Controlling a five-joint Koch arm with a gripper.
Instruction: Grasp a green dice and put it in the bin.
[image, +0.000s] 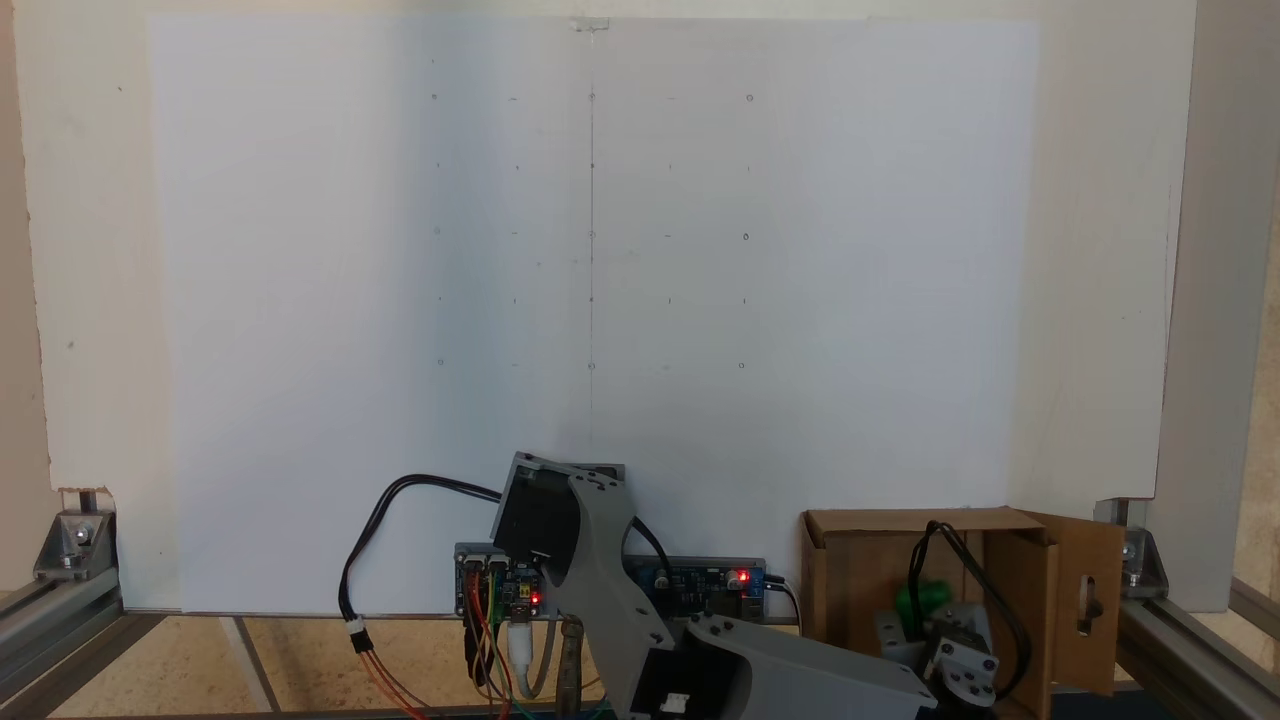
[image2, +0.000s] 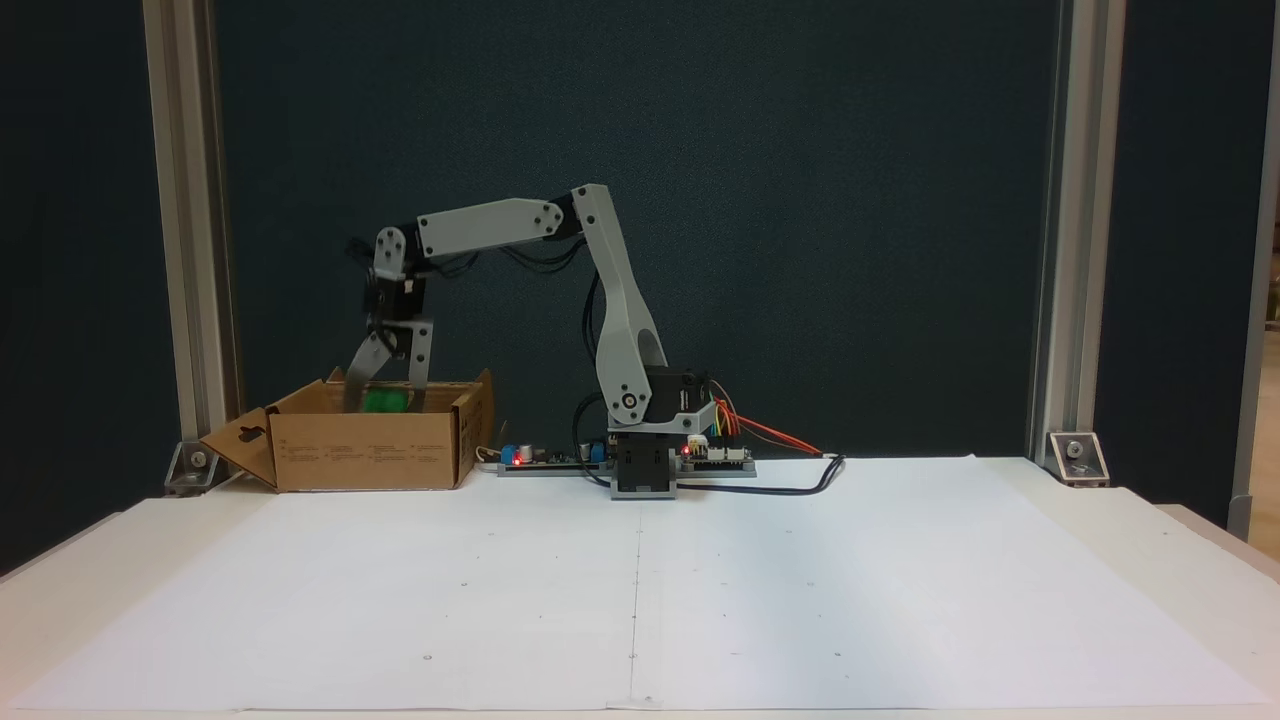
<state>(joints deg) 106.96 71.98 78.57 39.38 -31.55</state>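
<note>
One green dice sits clamped between the two fingers of the gripper, below the rim of the bin, inside its open top. That cardboard bin stands at the surface's far left corner in a fixed view, beside the arm's base.

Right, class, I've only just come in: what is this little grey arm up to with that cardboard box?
The grey arm reaches sideways from its base over the cardboard box at the table's edge. Its pincer points down into the open top, with the green dice between the fingers, below the rim. So the dice has been carried to the box. Whether it is gripped or already let go is hard to tell. The white sheet on the table is bare.
</note>
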